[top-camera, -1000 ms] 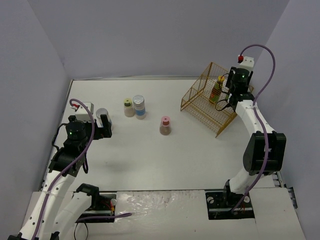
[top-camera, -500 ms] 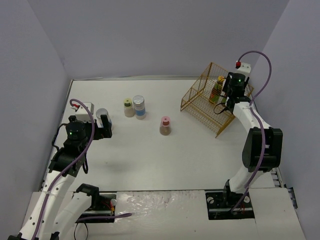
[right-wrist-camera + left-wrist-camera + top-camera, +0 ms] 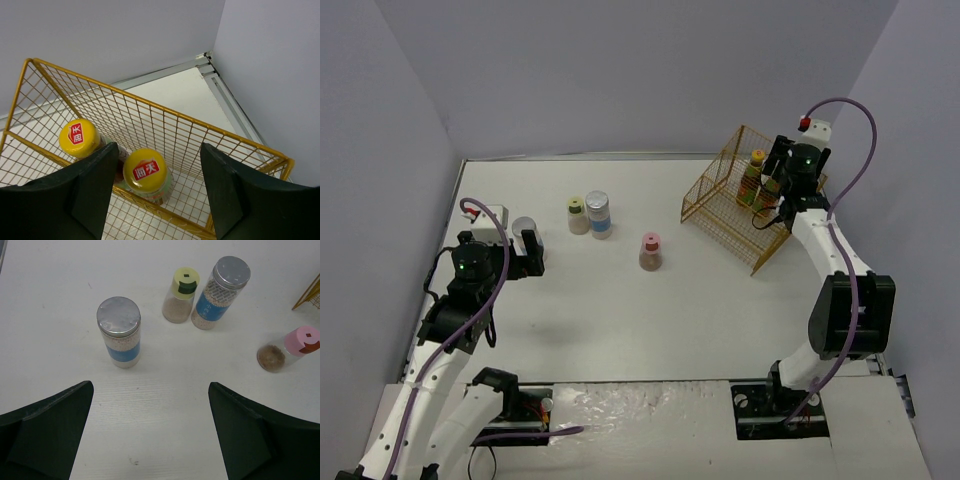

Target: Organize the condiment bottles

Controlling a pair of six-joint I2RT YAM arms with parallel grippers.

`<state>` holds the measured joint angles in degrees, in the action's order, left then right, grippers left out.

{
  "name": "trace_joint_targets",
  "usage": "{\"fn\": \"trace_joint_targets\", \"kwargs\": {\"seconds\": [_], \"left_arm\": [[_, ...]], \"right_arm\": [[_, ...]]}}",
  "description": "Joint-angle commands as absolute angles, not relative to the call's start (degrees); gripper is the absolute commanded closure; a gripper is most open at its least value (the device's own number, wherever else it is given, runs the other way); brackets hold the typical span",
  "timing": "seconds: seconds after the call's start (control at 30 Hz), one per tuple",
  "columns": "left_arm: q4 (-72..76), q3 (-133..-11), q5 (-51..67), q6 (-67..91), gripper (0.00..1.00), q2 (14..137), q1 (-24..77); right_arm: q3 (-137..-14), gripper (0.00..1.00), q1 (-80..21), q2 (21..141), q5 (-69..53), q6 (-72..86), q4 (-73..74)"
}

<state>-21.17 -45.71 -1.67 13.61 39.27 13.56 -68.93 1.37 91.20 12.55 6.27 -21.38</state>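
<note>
While right tool (image 3: 157, 150) hangs parted over sauce bottle (image 3: 145, 170), left tool (image 3: 150, 385) gapes.

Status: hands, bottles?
Left hand open, facing silver-lidded jar. Right hand open over two yellow-capped sauce bottles in wire basket. Nothing blocking.
</note>
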Motion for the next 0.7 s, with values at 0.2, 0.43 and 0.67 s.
{"fn": "trace_joint_targets", "kwargs": {"seconds": [0.2, 0.43, 0.67], "left_arm": [[-18.02, -47.90, -0.88, 13.53, 0.03, 39.73, 13.62], [-18.04, -47.90, -0.64, 13.62, 0.03, 39.88, 13.62], [-18.02, -47.90, -0.53, 13.45, 0.03, 40.34, 13.56]], "right_arm": [[-73.28, 0.23, 0.35, 80.34, 5.89, 5.56, -14.42], [-69.51, 0.09, -11.04, 71.70, 1.87, 4.39, -6.20], [-62.57, 0.05, -26.28, 71.87, 2.35, 6.73, -5.26]]}}
